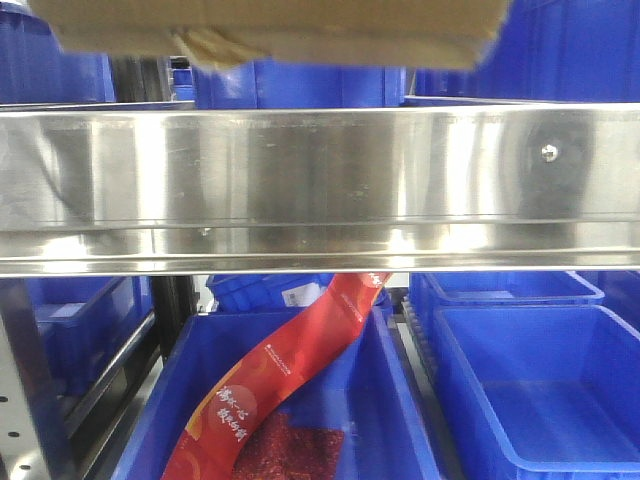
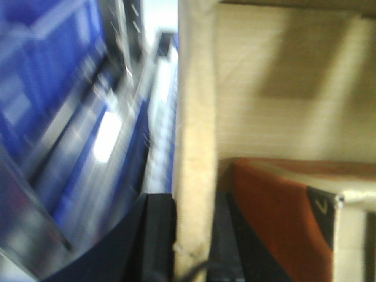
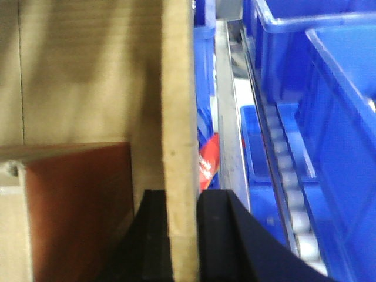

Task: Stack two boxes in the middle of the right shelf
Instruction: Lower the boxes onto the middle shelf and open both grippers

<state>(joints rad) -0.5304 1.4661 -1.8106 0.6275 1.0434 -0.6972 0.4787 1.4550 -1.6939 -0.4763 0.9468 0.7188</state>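
We hold a cardboard box (image 1: 270, 30) along the top edge of the front-facing view, above the steel shelf rail (image 1: 320, 185) that spans the middle of the frame, so we judge the carry to be under way and the placing not yet done. In the left wrist view our left gripper (image 2: 191, 241) is clenched on the box's left wall, its dark fingers (image 2: 157, 235) pressed to either side of the cardboard at the bottom centre; in the right wrist view our right gripper (image 3: 179, 235) pinches the opposite wall the same way. Inside the box, at the lower part of both wrist views, sits something reddish-brown (image 3: 79, 205), possibly a second box, though we cannot tell. What remains, we think, is bringing the load to the middle shelf on the right and setting it down. Below the rail, blue plastic bins (image 1: 540, 380) fill the racking, and a red printed bag (image 1: 280, 390) lies in the lower-centre bin.
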